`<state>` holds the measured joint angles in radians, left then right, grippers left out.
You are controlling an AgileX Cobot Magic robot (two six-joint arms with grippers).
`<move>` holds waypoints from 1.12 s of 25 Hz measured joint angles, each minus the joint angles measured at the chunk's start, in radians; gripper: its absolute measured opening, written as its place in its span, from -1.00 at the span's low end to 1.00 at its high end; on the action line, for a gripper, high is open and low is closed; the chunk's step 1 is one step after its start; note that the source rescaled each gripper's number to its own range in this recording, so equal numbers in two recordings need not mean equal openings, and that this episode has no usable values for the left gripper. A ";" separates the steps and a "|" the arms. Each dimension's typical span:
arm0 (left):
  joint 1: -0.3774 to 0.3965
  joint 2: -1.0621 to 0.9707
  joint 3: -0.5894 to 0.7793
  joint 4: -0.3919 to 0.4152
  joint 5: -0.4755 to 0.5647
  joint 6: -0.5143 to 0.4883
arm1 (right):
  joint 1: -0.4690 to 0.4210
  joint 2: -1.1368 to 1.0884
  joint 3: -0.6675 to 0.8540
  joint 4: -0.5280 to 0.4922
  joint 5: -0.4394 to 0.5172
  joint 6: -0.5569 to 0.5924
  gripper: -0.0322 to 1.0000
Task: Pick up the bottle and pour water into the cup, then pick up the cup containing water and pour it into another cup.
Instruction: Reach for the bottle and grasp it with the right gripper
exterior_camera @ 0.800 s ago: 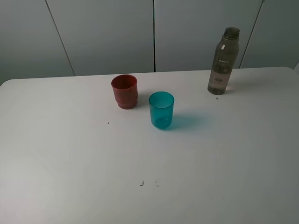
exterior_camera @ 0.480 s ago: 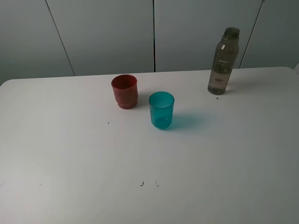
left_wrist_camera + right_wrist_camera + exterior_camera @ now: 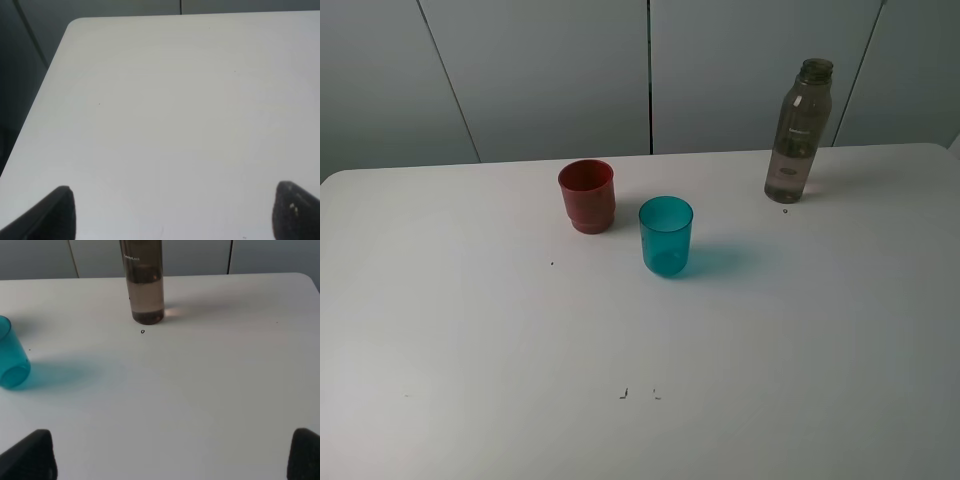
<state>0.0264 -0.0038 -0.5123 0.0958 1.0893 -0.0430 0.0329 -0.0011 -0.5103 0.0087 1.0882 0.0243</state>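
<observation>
Jaws wide apart, empty: left gripper (image 3: 177,215), right gripper (image 3: 167,455), over white table (image 3: 470,350). Centre frame: the cup (image 3: 666,235), teal. Just upper-left of it: another cup (image 3: 587,195), red. Upper right: the bottle (image 3: 799,130), upright, ungrasped. Step: first reach pending; right gripper likely must close on the bottle's body.

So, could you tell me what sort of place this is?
Probably a lab test bench: a white table against grey wall panels, holding a bottle, a teal cup and a red cup.
</observation>
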 joint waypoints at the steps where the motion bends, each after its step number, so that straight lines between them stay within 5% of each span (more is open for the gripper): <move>1: 0.000 0.000 0.000 0.000 0.000 0.000 | 0.000 0.000 0.000 0.000 0.000 0.000 0.99; 28: 0.000 0.000 0.000 0.000 0.000 0.004 | 0.000 0.000 0.000 0.000 0.000 0.000 0.99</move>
<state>0.0264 -0.0038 -0.5123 0.0958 1.0893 -0.0391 0.0329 -0.0011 -0.5103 0.0087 1.0882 0.0243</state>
